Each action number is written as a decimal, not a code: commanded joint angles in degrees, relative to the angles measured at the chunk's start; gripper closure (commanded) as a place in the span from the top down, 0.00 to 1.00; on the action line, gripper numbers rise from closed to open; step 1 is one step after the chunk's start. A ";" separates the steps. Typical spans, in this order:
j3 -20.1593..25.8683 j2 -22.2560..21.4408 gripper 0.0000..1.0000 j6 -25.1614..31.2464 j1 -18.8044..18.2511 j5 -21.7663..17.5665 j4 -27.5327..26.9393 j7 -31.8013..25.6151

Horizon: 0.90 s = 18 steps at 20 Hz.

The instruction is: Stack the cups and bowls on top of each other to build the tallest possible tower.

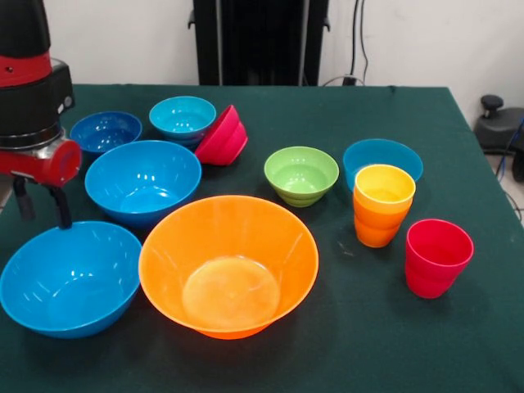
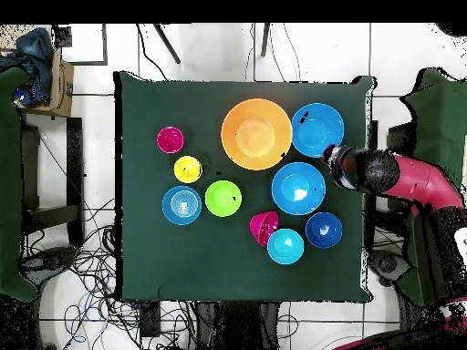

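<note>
A very large orange bowl (image 1: 229, 266) (image 2: 256, 134) stands upright near the table's front. Two large blue bowls (image 1: 70, 278) (image 1: 143, 182) sit to its left. My gripper (image 1: 39, 205) (image 2: 330, 157) hangs open and empty over the gap between them, just above the nearer one's far rim. Behind are a small dark-blue bowl (image 1: 106, 132) and a light-blue bowl (image 1: 182, 119), with a red bowl (image 1: 221, 137) tipped on its side against it. A green bowl (image 1: 301, 174) sits mid-table. A yellow cup (image 1: 383, 184) is nested in an orange cup (image 1: 375, 229). A red cup (image 1: 438, 258) stands alone.
Another blue bowl (image 1: 382, 157) sits just behind the yellow cup. Dark green cloth covers the table (image 1: 458, 352), whose right edge runs close to the red cup. A black stand (image 1: 260, 41) rises behind the far edge. Cables lie on the floor (image 2: 91, 264).
</note>
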 commanded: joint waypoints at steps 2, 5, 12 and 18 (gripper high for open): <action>1.30 4.15 1.00 3.77 3.04 0.29 -2.09 -7.76; 0.85 4.74 1.00 2.72 3.45 -0.50 -2.42 -7.51; 0.36 5.33 1.00 1.88 3.76 -1.35 -2.85 -7.56; -0.19 6.10 1.00 1.28 3.98 -2.22 -3.67 -7.63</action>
